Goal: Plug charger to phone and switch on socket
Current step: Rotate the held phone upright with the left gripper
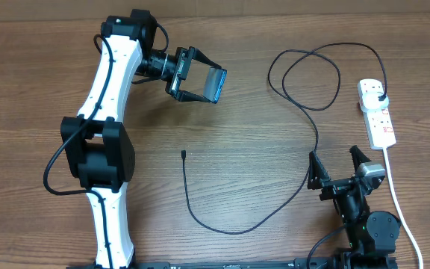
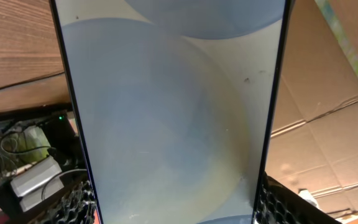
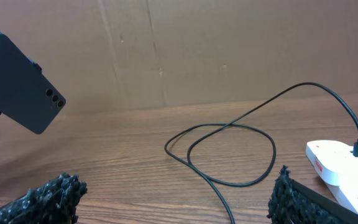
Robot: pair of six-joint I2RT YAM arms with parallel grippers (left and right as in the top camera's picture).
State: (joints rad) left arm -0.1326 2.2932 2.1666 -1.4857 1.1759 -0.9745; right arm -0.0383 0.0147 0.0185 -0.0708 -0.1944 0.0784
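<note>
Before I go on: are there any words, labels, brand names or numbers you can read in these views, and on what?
No text can be read in any view.
Screen of the phone: blurred blue-grey glow, no words legible.
Back of the phone, right wrist view: plain dark, camera lenses only.
Red markings on the socket: too small to read.
The cardboard wall: no print visible.
</note>
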